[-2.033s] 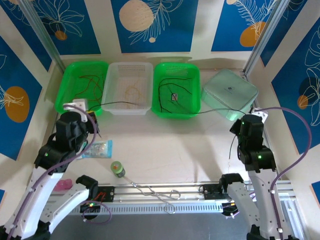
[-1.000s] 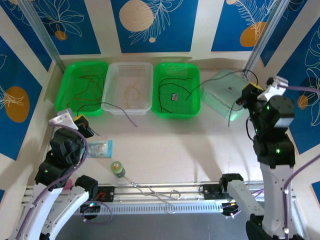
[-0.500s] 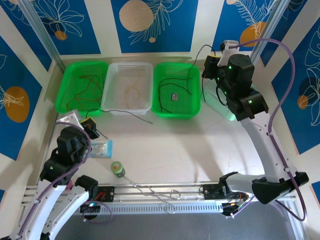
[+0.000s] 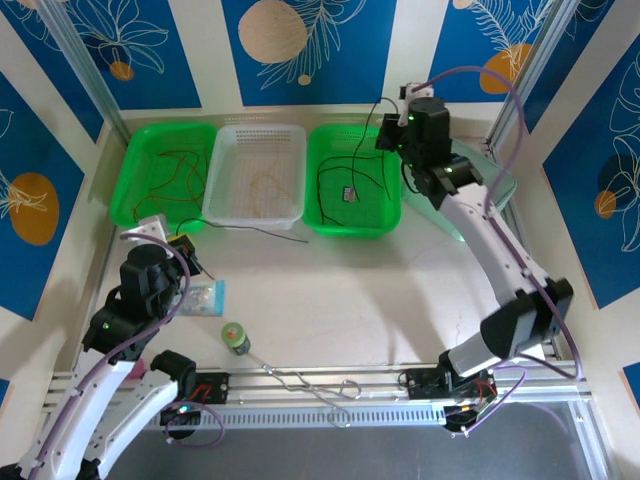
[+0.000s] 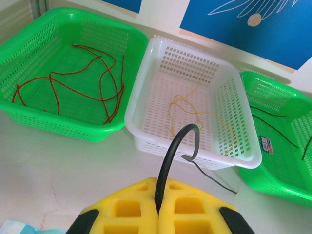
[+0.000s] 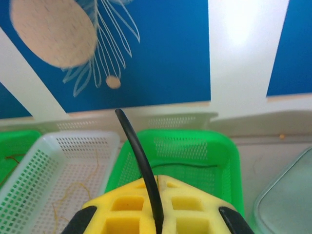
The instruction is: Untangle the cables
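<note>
My left claw: clamped shut on black cable, which arches ahead of claw, then trails on table toward white basket. My right claw: shut on second black cable, rising above claw; green basket ahead. Red cables, yellow-tan cable: in baskets beyond left claw.

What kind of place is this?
Probably a robot lab test cell: blue leaf-print panels enclose the table, two arms are bolted to an aluminium rail, and plastic baskets hold colour-sorted cables.
</note>
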Motion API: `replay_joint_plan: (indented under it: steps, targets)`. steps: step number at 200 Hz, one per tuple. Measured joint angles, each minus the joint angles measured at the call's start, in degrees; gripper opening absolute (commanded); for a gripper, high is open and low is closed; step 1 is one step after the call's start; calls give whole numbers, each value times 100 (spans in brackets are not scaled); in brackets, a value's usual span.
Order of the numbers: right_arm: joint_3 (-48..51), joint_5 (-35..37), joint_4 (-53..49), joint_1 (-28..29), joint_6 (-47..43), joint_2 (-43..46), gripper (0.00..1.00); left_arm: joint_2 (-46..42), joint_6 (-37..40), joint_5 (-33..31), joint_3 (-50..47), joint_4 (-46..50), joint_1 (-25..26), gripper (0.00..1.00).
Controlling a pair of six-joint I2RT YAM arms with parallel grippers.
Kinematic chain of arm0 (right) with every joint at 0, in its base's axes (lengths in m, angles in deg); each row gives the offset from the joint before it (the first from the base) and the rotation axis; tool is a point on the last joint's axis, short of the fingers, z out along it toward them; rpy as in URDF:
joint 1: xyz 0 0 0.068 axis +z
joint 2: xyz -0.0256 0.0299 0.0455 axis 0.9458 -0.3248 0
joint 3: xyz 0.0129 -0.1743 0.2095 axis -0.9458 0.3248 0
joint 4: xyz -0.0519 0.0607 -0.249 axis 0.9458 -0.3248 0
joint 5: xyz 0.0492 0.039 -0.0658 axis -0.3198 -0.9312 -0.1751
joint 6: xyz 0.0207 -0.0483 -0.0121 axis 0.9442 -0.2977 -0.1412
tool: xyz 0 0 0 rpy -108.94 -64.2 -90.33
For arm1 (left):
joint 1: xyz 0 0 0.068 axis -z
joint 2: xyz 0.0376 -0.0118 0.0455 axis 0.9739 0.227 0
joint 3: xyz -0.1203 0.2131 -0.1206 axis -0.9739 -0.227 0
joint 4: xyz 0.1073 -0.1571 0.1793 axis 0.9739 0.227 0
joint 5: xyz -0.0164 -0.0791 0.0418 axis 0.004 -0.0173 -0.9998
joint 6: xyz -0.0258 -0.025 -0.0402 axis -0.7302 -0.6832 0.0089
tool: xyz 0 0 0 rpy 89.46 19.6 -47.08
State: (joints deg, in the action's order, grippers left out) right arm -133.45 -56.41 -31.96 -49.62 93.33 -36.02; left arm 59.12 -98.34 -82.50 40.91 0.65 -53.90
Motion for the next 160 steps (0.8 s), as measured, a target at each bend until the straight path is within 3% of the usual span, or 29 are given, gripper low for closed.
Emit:
replay_joint_plan:
  steps: [74,148,160]
  targets:
    - [7,-444,87,-2,107,-2129,0,72,258,2,254,234,0,0]
    - [-1274,-793,-1419,37,693,-4172,0,356,389,354,420,402,0,0]
    - [-1482,-802,-1655,37,750,-4360,13,382,391,409,483,446,0,0]
